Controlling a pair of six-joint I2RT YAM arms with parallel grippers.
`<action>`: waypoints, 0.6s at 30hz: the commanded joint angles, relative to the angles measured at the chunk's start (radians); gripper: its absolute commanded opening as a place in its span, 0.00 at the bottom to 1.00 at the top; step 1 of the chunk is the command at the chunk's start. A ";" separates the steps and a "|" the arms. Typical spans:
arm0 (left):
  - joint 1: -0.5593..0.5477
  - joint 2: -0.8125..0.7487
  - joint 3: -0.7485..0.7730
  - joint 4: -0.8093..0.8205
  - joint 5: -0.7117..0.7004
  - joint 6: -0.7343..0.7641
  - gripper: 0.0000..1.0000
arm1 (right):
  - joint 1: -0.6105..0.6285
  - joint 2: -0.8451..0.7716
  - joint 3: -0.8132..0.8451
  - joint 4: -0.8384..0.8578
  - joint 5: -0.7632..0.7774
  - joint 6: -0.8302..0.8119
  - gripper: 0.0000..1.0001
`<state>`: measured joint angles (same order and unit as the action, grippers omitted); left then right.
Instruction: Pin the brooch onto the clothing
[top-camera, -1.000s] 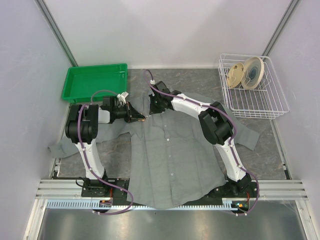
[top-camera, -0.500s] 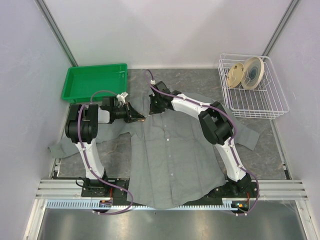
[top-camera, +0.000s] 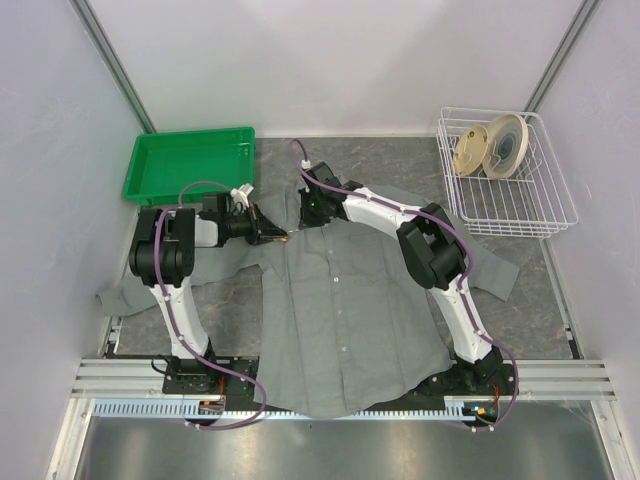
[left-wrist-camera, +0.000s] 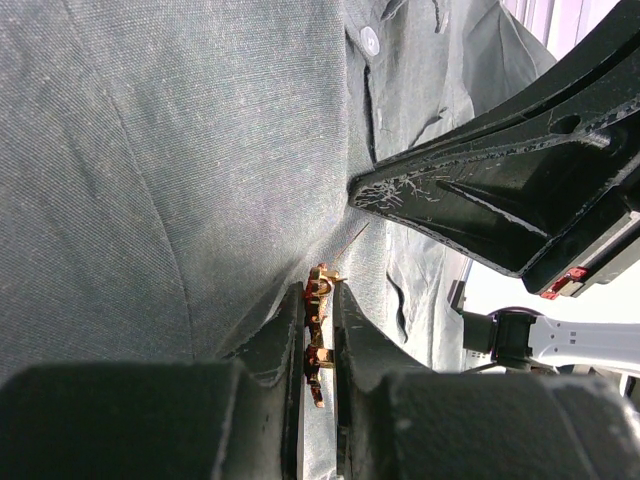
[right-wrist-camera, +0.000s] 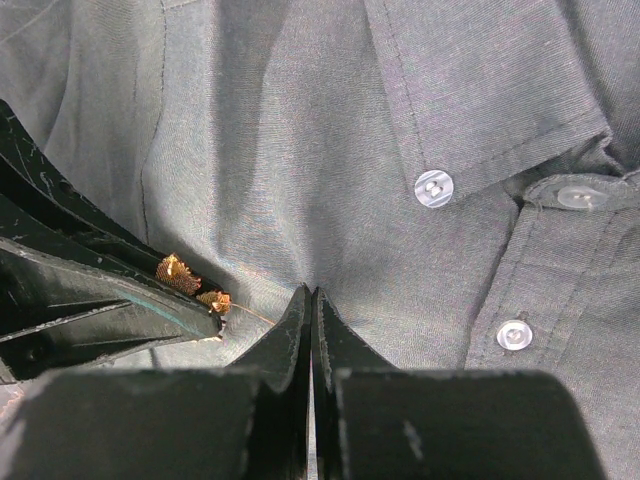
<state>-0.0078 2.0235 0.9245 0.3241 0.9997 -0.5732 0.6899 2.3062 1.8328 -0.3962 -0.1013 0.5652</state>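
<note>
Far left: green tray (top-camera: 190, 165) on the tabletop (top-camera: 390, 160), well apart from the work.

Left fingers (left-wrist-camera: 290, 345): clenched on the brooch (left-wrist-camera: 318, 290), gripped edge-on, orange-gold body sandwiched between them. Its thin pin wire sticks out past the fingertips toward the cloth.

Brooch location: just over the shirt (left-wrist-camera: 150, 150), on the chest panel beside the collar and the top buttons. Whether the pin tip has entered the weave, cannot tell.

Right fingers (right-wrist-camera: 300, 320): clamped fully together. Creases in the shirt run into their tip, so they appear to nip a small pinch of cloth, raised as a ridge facing the pin.

Far right: wire basket (top-camera: 505, 185), not involved.

Risks, my judgement:
- Pin skates along the weave instead of piercing, if it meets the ridge too flat
- Brooch twists in its edge grip under push load, since the hold is narrow
- Pinch slips free and the ridge collapses
- The two sets of fingers sit very near; a slight overshoot knocks them together
</note>
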 joint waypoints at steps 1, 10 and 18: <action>-0.012 0.000 0.020 0.012 0.023 0.016 0.02 | -0.003 -0.054 0.002 0.026 -0.006 0.013 0.00; -0.043 -0.011 0.031 -0.017 0.016 0.059 0.02 | -0.001 -0.056 -0.001 0.028 -0.012 0.007 0.00; -0.043 -0.014 0.030 -0.020 0.000 0.056 0.02 | -0.001 -0.068 -0.012 0.030 0.011 0.002 0.00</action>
<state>-0.0471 2.0235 0.9287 0.2970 0.9962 -0.5560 0.6899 2.3058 1.8286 -0.3958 -0.1001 0.5648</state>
